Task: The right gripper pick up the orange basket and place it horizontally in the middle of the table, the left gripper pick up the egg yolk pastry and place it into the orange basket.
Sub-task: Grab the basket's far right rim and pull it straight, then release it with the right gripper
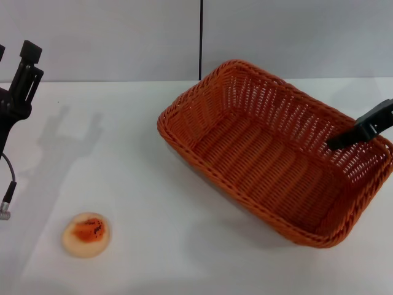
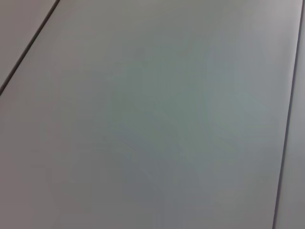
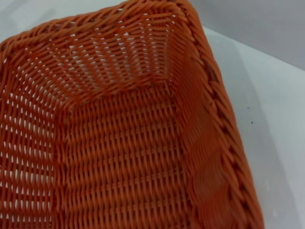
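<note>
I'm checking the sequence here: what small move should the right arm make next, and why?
Probably close the gripper on the orange basket's rim, then lift it. The right gripper sits at its right wall, and the basket looks angled on the right side. The egg yolk pastry lies untouched near the front left, with the left gripper raised far left.

- You see the orange basket, woven, empty, lying askew, flat on the table.
- Your egg yolk pastry sits upright, well left of the basket, toward the table's near edge.
</note>
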